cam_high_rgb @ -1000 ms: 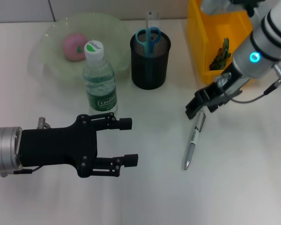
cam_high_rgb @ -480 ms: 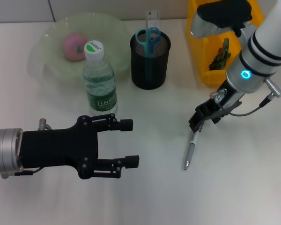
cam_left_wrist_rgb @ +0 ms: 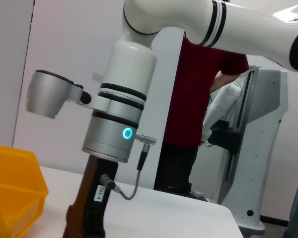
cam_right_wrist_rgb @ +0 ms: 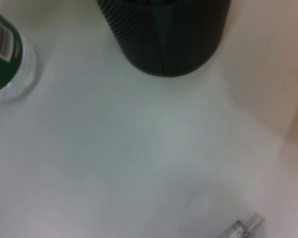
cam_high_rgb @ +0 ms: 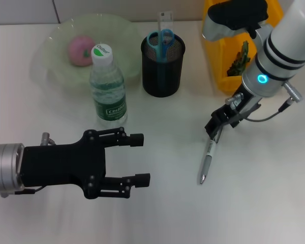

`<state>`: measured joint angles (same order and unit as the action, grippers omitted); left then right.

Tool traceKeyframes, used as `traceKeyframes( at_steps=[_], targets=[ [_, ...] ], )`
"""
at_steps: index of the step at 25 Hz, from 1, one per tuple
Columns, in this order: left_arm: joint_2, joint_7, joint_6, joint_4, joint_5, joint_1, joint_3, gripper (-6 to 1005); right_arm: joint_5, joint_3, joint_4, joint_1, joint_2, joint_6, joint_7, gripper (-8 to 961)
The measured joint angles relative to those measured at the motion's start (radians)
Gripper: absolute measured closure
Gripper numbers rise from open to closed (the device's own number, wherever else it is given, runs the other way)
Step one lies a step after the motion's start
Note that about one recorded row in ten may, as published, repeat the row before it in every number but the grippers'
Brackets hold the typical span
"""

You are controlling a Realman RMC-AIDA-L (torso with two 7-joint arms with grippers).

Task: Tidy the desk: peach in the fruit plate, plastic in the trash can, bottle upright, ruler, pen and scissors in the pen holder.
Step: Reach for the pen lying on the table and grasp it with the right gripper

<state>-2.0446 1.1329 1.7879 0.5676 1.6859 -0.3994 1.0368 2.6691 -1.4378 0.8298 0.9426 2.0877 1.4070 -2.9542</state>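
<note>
A silver pen [cam_high_rgb: 207, 161] lies on the white desk; its end also shows in the right wrist view [cam_right_wrist_rgb: 242, 225]. My right gripper [cam_high_rgb: 216, 125] hangs right over the pen's upper end. My left gripper [cam_high_rgb: 140, 157] hovers open and empty at the front left. The bottle [cam_high_rgb: 108, 86] stands upright with a green-and-white cap. In the pale green fruit plate [cam_high_rgb: 47, 63] rests the pink peach [cam_high_rgb: 80, 50]. The black mesh pen holder [cam_high_rgb: 162, 65] carries blue scissors [cam_high_rgb: 161, 38] and a clear ruler [cam_high_rgb: 165, 19]. Green plastic [cam_high_rgb: 240, 59] lies in the yellow trash can [cam_high_rgb: 217, 48].
The left wrist view looks across at the right arm [cam_left_wrist_rgb: 120, 119], the yellow trash can [cam_left_wrist_rgb: 12, 196] and a person in a red shirt [cam_left_wrist_rgb: 198, 99] behind the desk. In the right wrist view the pen holder [cam_right_wrist_rgb: 164, 34] and bottle [cam_right_wrist_rgb: 7, 54] are close.
My right gripper has come down and slightly toward the front, from just beside the pen's upper end to covering it. The pen, the other objects and my left arm have barely moved.
</note>
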Motion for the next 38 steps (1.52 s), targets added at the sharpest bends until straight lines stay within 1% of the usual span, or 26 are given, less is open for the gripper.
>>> traceKeyframes(
  at_steps=[4, 23, 30, 34, 36, 38],
  targets=[
    [0.001, -0.002, 0.004, 0.0, 0.0, 0.002, -0.001, 194, 0.014, -0.021, -0.024, 0.019, 0.0, -0.029, 0.0, 313],
    [0.004, -0.004, 0.004, 0.0, 0.0, 0.005, 0.0, 194, 0.011, -0.029, -0.052, 0.021, 0.002, -0.09, 0.002, 359],
    [0.006, -0.004, 0.004, 0.0, 0.0, 0.005, 0.0, 194, -0.005, -0.094, -0.048, 0.021, 0.004, -0.106, 0.002, 375],
    [0.006, -0.007, 0.005, 0.0, 0.0, 0.006, 0.0, 193, -0.016, -0.105, -0.05, 0.023, 0.005, -0.108, 0.001, 385],
    [0.006, -0.009, 0.005, 0.0, 0.0, 0.006, 0.0, 193, -0.017, -0.105, -0.048, 0.023, 0.005, -0.108, 0.001, 564],
    [0.006, -0.013, 0.005, 0.0, 0.0, 0.007, 0.0, 193, -0.017, -0.105, -0.048, 0.023, 0.005, -0.108, 0.001, 597]
  ],
)
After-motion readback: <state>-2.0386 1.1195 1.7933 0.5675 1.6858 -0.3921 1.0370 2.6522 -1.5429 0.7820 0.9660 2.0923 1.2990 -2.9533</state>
